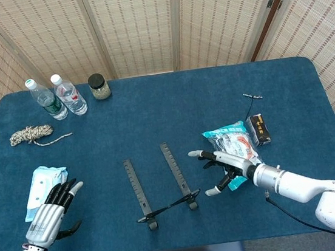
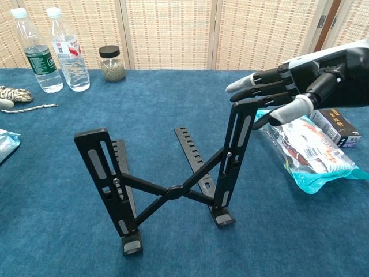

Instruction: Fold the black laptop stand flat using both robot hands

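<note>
right hand [image 2: 286,92] hovered open-fingered at the laptop stand [image 2: 173,184]'s right upright; left hand [image 1: 48,211] hovered open, far left.

Matt black laptop stand [image 2: 173,173] (metal-looking), napped tablecloth [image 2: 173,104]

My head camera looks down from high up at the whole blue table [image 1: 152,103], and my chest camera sits low and close, looking across it at the screens, and both see the black stand [image 1: 159,184], the two bottles [image 1: 60,96] and my right hand [image 1: 224,167]
</note>
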### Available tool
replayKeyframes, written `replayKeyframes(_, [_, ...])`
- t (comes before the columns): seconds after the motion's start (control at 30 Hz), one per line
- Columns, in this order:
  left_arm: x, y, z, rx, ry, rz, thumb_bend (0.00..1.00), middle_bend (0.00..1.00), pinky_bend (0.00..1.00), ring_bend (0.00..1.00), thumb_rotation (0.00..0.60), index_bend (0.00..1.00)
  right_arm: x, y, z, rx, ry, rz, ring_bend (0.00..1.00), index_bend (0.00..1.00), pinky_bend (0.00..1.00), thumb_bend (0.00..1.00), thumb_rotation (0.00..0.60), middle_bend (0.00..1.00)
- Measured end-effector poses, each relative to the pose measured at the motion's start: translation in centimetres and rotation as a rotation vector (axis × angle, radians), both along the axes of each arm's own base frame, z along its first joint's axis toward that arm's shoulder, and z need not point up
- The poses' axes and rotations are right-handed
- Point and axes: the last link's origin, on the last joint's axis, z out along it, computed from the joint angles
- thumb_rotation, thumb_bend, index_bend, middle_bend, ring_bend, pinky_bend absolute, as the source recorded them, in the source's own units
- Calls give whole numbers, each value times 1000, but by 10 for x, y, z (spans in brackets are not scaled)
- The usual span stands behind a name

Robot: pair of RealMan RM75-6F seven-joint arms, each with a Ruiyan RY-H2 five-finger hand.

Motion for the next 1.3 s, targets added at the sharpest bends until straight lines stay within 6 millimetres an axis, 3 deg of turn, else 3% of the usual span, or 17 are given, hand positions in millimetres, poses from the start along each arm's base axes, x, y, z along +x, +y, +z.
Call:
replayKeyframes(0.47, [-11,4,15,41,31,20,269,0,0,31,600,52,14,-20,-26,-53,-30,-32,0,0,121,11,600,0])
replayKeyframes(0.77, [-13,17,19,32,74,9,269,0,0,26,600,52,22,-38,-38,-326,-30,-22,0,0,66,12,600,0])
replayKeyframes(1.0, [-10,37,14,-14,116,-19,269,0,0,17,600,52,24,-35,-38,-571,106,229,0,0,65,12,600,0])
replayKeyframes(1.3, [4,74,-4,-77,145,-83,269,0,0,13,600,52,18,-16,-53,-645,312,613,0,0,65,11,600,0])
